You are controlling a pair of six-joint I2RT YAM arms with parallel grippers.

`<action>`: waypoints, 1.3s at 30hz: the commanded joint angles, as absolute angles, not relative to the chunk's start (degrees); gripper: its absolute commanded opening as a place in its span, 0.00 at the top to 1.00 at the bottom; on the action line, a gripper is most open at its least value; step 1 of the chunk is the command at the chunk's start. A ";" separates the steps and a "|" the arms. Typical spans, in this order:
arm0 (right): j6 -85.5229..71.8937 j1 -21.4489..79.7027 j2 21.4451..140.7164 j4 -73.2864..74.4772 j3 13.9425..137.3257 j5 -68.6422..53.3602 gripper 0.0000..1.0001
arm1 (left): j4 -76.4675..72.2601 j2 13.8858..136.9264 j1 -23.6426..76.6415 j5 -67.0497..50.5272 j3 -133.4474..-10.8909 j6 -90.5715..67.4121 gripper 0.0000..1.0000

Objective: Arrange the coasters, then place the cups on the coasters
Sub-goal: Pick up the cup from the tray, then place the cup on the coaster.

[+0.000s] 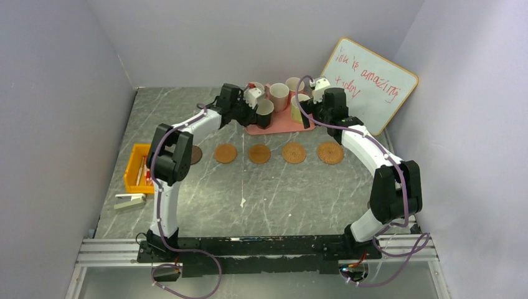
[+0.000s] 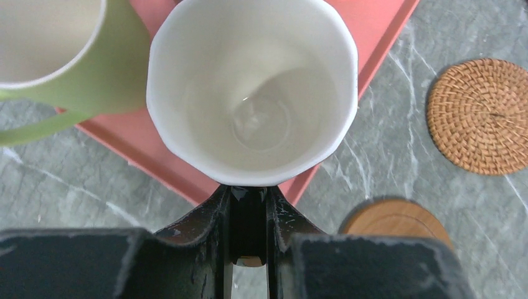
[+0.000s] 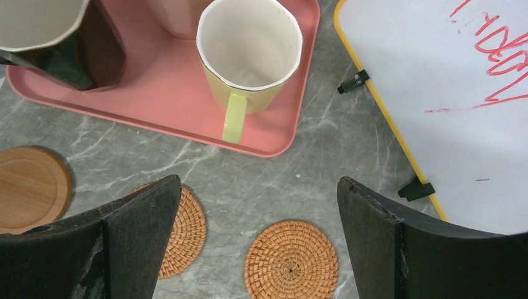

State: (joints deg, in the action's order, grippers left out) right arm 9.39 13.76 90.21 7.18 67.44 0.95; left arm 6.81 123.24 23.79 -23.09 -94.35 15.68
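Left pincer [image 2: 249, 198] is closed, clamped on the dark brown mug [image 2: 252, 93], apparently by its handle: a dark strip sits between the fingers just under the pale rim. The mug is at the near edge of the pink tray [image 2: 389, 31]; can't tell if it's lifted or sitting. A pale green mug [image 2: 81, 62] stands close behind it.

Key relation: the coasters lie on the near side of the tray, toward the arm bases, in one left-right row. A smooth wooden coaster [image 2: 395, 227] is straight in front of the held mug, with a woven coaster [image 2: 479, 115] further right. The dark brown coaster [image 1: 196, 154] is at the far left end of the row, partly hidden under the left arm's elbow. The left arm is the nearer one for that end. Likely next move is to pull back off the tray and then set down; the mug must stay upright and clear the tray lip.

Right pincer [image 3: 255, 187] is wide open and holds nothing, hovering over the worktop [image 1: 280, 199] near the right-hand woven coasters. Another pale green mug [image 3: 249, 47] is straight ahead of it on the tray corner, with its handle pointing back at the pincer along the approach line.

The surface is grey and marbled, flat and hard. Plain walls close three sides, so it's a tight bay. A whiteboard [image 3: 436, 93] with red scrawl leans at the far right, near the right arm. An orange bin [image 1: 134, 168] sits at the left edge.
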 commanded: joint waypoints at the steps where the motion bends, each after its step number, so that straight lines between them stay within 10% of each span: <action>1: 8.70 13.34 88.80 5.99 67.85 0.25 0.00 | -1.63 112.92 22.15 -27.15 -92.64 13.08 0.95; 39: 6.86 12.74 86.63 5.97 67.59 -4.28 0.00 | -0.18 70.83 7.54 -15.97 -56.47 17.72 0.95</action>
